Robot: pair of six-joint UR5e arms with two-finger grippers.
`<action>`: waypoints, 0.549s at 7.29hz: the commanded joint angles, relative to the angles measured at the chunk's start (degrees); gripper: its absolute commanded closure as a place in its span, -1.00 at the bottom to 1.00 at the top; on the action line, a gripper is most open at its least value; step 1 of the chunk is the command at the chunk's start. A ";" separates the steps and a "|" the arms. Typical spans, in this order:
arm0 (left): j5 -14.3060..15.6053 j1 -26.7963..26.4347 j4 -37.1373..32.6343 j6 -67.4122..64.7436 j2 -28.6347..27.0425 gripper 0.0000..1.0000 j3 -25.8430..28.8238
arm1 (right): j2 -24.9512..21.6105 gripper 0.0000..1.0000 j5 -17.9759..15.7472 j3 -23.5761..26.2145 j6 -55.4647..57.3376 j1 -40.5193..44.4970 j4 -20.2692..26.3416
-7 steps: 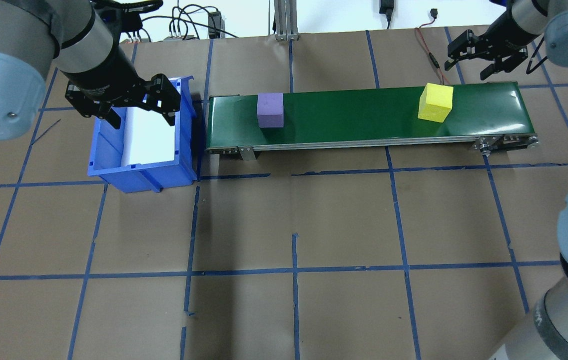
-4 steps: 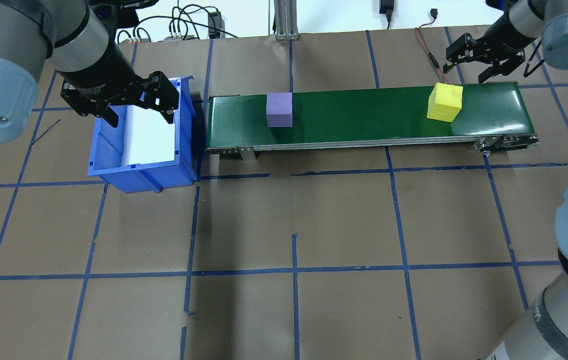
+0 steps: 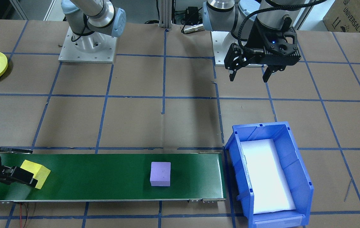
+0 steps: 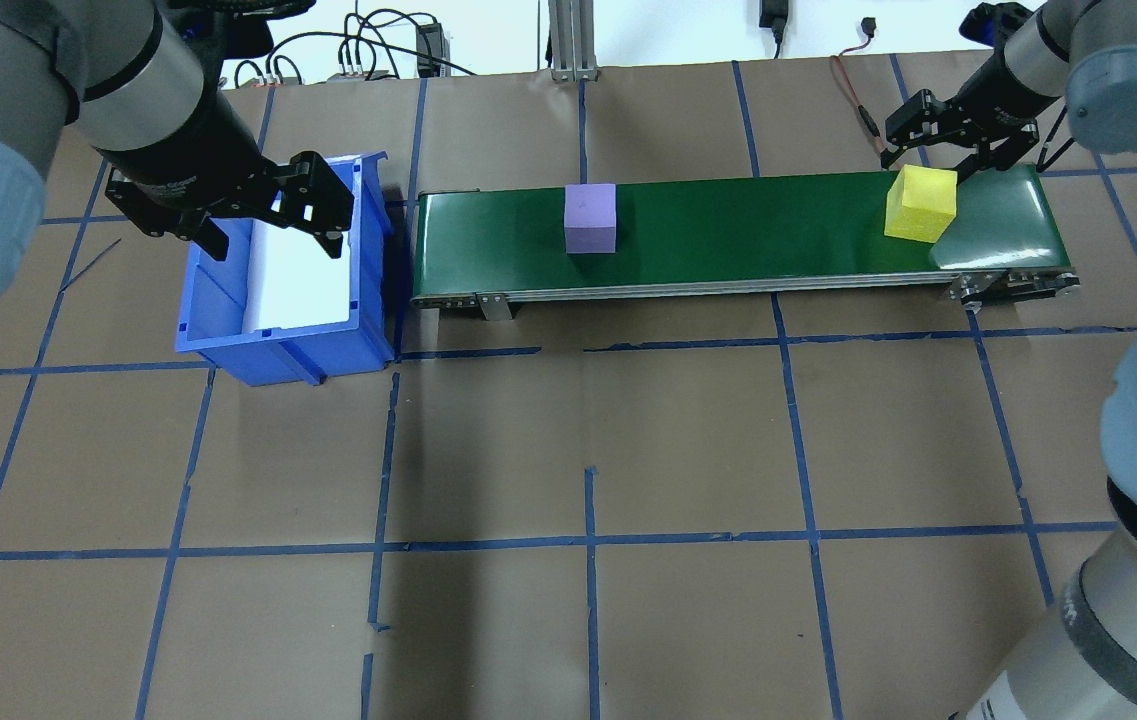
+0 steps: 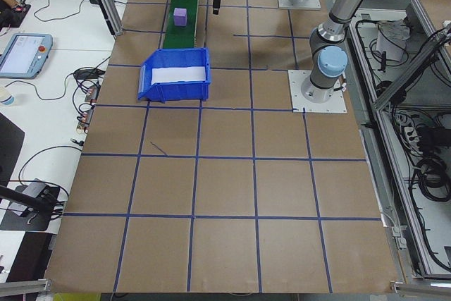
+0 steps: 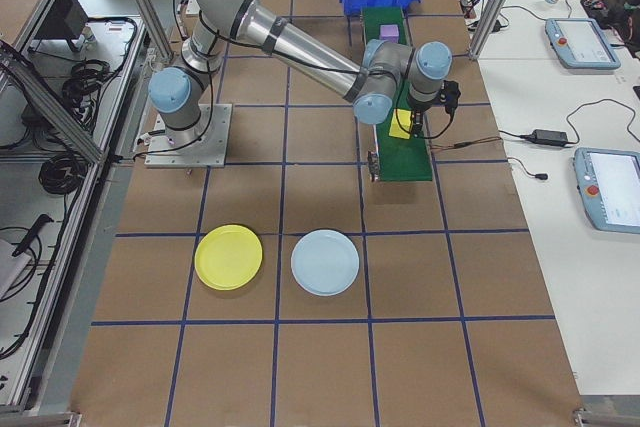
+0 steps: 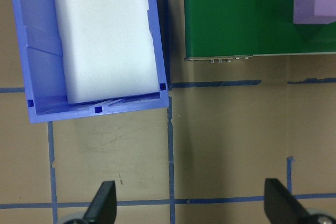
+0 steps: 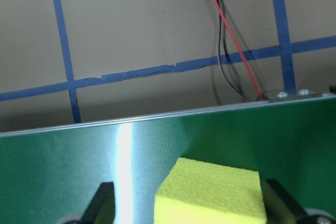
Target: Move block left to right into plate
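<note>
**Right pincer over yellow block at belt end; left pincer idle near bin**

Right pincer (image 4: 946, 155): fingers spread apart, lowered at the right end of the green conveyor belt (image 4: 738, 232). The yellow block (image 4: 920, 203) sits on the belt there. In the right wrist view the block's top lies between the two fingertips, one dark fingertip (image 8: 102, 203) on its left and the other on its right; a gap shows on the left side, so the fingers are not clamped. From the front-facing view the pincer reaches in at the block's outer side; whether it touches the foam there I cannot tell.

Purple block (image 4: 590, 218): upright on the same belt, nearer its left end, well apart from the yellow one.

Left pincer (image 3: 250, 73): fingers wide apart, holding nothing, hanging above the tabletop (image 4: 588, 430) close to the blue bin (image 3: 274, 172). The left wrist view looks down on the bin, its white foam liner (image 7: 105, 30), the belt's left end and a corner of the purple block. The bin stands just beside the belt's left end.

Yellow plate (image 6: 228, 256): on the tabletop at the robot's right, well apart from the belt, with nothing on it. A pale blue plate (image 6: 325, 262) lies just beside it.

Red and black wires (image 8: 233, 51) run across the brown paper behind the belt's right end.
</note>
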 commanded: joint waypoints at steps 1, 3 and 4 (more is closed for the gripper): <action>0.26 -1.32 -0.38 2.12 -0.04 -1.00 0.02 | 0.19 -0.63 -1.92 0.18 -0.11 0.00 -0.07; 0.88 -2.03 -0.38 2.12 0.05 -1.00 -0.24 | 0.64 -0.16 -12.59 1.48 -0.46 0.00 0.19; 0.88 -2.12 -0.38 1.78 0.05 -1.00 -0.24 | 0.20 -0.16 -13.88 1.84 -0.90 0.00 0.28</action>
